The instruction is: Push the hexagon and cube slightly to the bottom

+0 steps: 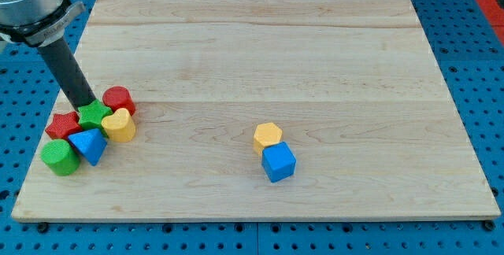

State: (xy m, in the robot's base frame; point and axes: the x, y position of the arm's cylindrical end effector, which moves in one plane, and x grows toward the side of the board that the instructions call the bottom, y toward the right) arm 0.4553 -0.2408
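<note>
At the far left, the arm's dark rod [67, 70] slants down from the upper left corner onto the wooden counter [260, 58], which lies on a blue perforated surface [472, 19]. My tip [85, 105] sits at the far edge of a tight cluster of six blocks near the counter's left edge, touching or just beside the green star [94, 115]. The arm carries no end effector as such, only this rod, so there is nothing spread, pressed together or pinching to report. Within the cluster, the green cylinder [60, 157] is nearest the viewer and furthest left; the red star [62, 124] lies just beyond it; the blue block [89, 144], wedge-like in shape, sits to the right of the green cylinder and touches it. The green star stands behind the blue block, with the red cylinder [118, 99] to its right and farther back, and the yellow block [120, 124], rounded like a heart, just in front of that cylinder. Well apart to the right, past the counter's middle and toward its near edge, are the task's two blocks: the yellow hexagon [268, 136], and the blue cube [278, 162] touching it on its near-right side. The tip is far from both.
</note>
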